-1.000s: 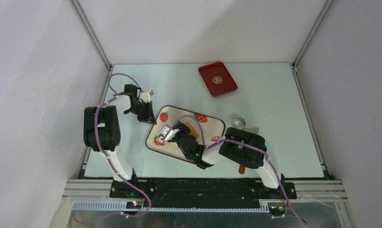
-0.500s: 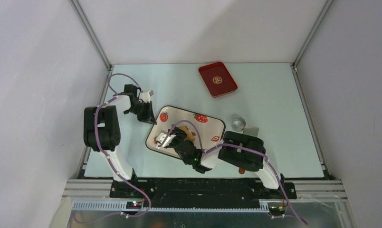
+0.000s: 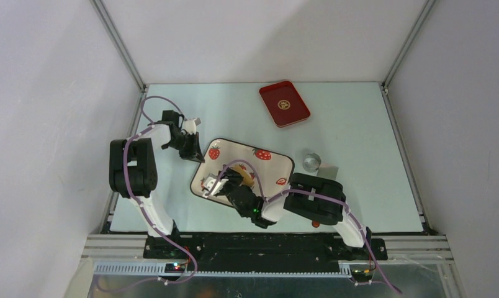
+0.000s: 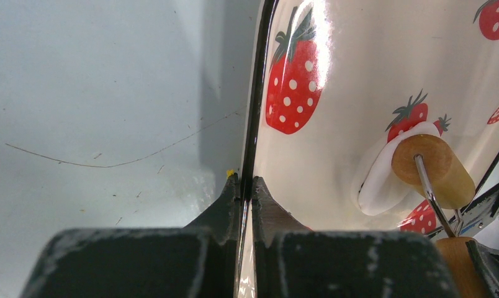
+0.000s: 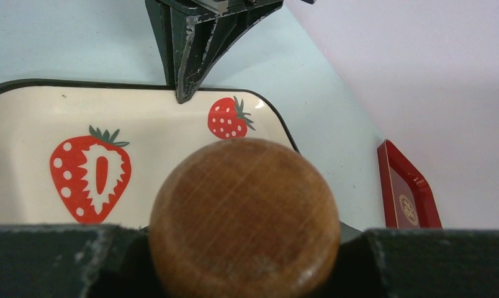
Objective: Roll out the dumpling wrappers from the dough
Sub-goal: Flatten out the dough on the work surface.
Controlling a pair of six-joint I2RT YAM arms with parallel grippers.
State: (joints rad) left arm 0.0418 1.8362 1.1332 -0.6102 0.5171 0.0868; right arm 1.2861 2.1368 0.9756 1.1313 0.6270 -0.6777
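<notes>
Rolling is being done: the tray [image 4: 334, 93] is being pinched at its rim by the left pincer [image 4: 246, 186]. The roller [image 4: 430, 164] is being held by the right pincer [image 5: 244, 248] on the dough [image 4: 376, 186], near the tray's middle. Next, an even push seems needed.

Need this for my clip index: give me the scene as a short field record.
left tool: shut on the rim of the strawberry tray
right tool: shut on the rolling pin by its wooden handle
rolling pin: roller resting on the dough piece
dough piece: white, partly flattened, inside the strawberry tray
elsewhere: red tray at the table's far side; silvery cup right of the strawberry tray
</notes>
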